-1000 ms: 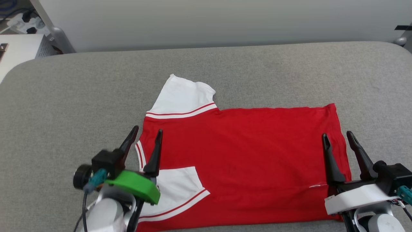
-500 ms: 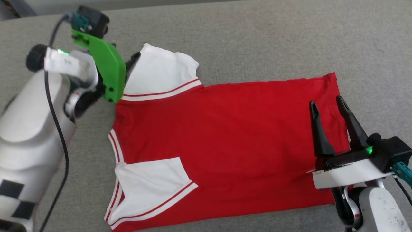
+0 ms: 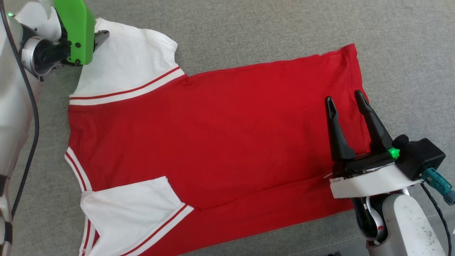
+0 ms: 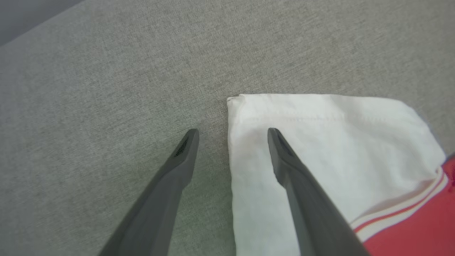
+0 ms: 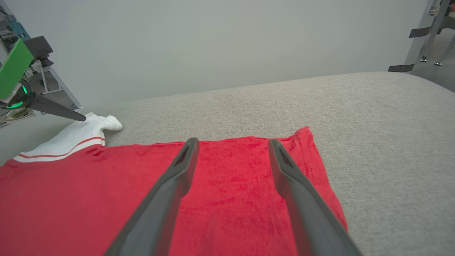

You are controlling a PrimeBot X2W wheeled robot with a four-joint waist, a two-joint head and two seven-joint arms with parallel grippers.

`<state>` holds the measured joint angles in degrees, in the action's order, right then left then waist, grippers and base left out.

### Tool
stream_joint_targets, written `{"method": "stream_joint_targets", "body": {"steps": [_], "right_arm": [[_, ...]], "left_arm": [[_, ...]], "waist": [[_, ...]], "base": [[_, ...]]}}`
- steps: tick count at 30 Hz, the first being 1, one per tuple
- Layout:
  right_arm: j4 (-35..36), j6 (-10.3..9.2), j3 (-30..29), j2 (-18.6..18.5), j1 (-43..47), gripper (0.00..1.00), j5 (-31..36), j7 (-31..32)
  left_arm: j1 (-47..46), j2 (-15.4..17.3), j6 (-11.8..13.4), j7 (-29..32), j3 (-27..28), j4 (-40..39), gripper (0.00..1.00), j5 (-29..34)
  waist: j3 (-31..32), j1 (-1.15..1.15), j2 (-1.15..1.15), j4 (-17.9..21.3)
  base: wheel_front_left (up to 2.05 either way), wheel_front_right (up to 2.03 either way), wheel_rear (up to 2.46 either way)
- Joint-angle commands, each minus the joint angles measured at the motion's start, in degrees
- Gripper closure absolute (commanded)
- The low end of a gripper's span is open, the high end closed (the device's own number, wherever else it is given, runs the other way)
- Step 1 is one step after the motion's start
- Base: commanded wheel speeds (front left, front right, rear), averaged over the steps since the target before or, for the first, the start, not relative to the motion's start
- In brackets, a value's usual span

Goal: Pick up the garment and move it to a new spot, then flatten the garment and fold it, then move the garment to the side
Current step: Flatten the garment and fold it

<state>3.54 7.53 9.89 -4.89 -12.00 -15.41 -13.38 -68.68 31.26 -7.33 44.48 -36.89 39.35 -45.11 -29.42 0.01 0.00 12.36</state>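
Head view, near edge first: the garment (image 3: 220,135) lies spread on the grey tabletop (image 3: 249,32), flat and nearly free of wrinkles, collar end toward the left edge and hem (image 3: 355,81) toward the right edge. No lettering shows on the upward face. The near sleeve (image 3: 131,209) is turned in over the red body. This reads as the first fold, already made.

The right hand (image 3: 343,96) stands over the red fabric just inside the hem. Its fingers are apart and grip nothing.

Farther back, the far sleeve (image 3: 124,60) lies extended outward, flat and unfolded. In the left wrist view, the left hand (image 4: 233,131) is positioned at the outer corner of this sleeve with its fingers apart. One finger is over the white fabric, the other over bare tabletop. Nothing is clamped, and contact with the cloth cannot be confirmed.

Status, as a judgement: relocation and flattening appear complete, and folding is at an early stage. Outstanding steps are the far sleeve fold, the body folds, and transfer of the folded garment to the side.
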Motion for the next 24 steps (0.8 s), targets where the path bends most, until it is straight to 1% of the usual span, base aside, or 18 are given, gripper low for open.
{"method": "stream_joint_targets", "body": {"steps": [1,5,7,8,9,10,12,14,20,22,24], "right_arm": [[-0.14,-0.04,0.1,0.32,-1.07,0.0,-0.25,-0.49],[-0.09,-0.04,0.17,0.51,-1.48,0.0,-0.3,-0.65],[-0.27,-0.04,0.38,0.69,-1.65,0.0,-0.09,-0.75],[-0.31,-0.04,0.41,0.73,-1.67,0.0,-0.06,-0.77],[-0.38,-0.04,0.43,0.76,-1.69,0.0,-0.03,-0.79],[-0.43,-0.04,0.42,0.79,-1.71,0.0,0.01,-0.8],[-0.59,-0.04,0.39,0.82,-1.74,0.0,0.1,-0.83],[-0.86,-0.04,0.27,0.84,-1.77,0.0,0.23,-0.85],[-1.7,-0.04,-0.79,0.16,-1.0,0.0,1.37,0.28],[-1.76,-0.04,-1.75,-0.23,-0.45,0.0,1.86,1.33],[-1.81,-0.04,-4.26,-0.48,0.0,0.0,3.31,2.36]], "left_arm": [[-1.36,-0.01,-0.15,-0.23,-0.2,0.95,0.0,0.23],[-2.28,0.16,-0.15,-1.49,-1.46,3.42,0.0,1.74],[-2.04,-0.52,-0.15,-1.75,-2.1,5.62,0.0,1.73],[-1.96,-0.72,-0.15,-1.28,-2.16,6.15,0.06,1.49],[-1.85,-0.9,-0.15,-0.55,-2.32,6.74,0.65,1.26],[-1.78,-1.05,-0.15,0.03,-2.37,7.12,1.0,0.98],[-1.53,-1.58,-0.15,0.98,-2.25,7.64,1.0,-0.01],[-1.27,-2.08,-0.11,0.28,-1.76,7.88,1.0,-0.73],[0.68,-3.41,-0.04,-4.41,-1.19,8.6,1.0,-1.49],[1.49,-3.98,-0.07,-6.57,-0.29,8.18,1.0,-2.86],[2.52,-4.46,-0.09,-8.63,0.97,7.87,1.0,-4.66]], "waist": [[-1.59,-0.01,0.0,1.4],[-2.3,-0.01,0.0,1.56],[-2.76,-0.01,0.0,1.58],[-2.82,-0.01,0.0,1.56],[-2.85,-0.01,0.0,1.54],[-2.86,-0.01,0.0,1.51],[-2.69,-0.01,0.0,1.38],[-2.12,-0.01,0.0,1.16],[2.06,-0.01,0.0,0.17],[3.87,-0.01,0.0,-0.36],[5.81,-0.01,0.0,-0.97]], "base": [[0.0,0.0,0.0],[0.0,0.0,0.0],[0.0,0.0,0.0],[0.0,0.0,0.0],[0.0,0.0,0.0],[0.0,0.0,0.0],[0.0,0.0,0.0],[0.0,0.0,0.0],[0.0,0.0,0.0],[0.0,0.0,0.0],[0.0,0.0,0.0]]}}
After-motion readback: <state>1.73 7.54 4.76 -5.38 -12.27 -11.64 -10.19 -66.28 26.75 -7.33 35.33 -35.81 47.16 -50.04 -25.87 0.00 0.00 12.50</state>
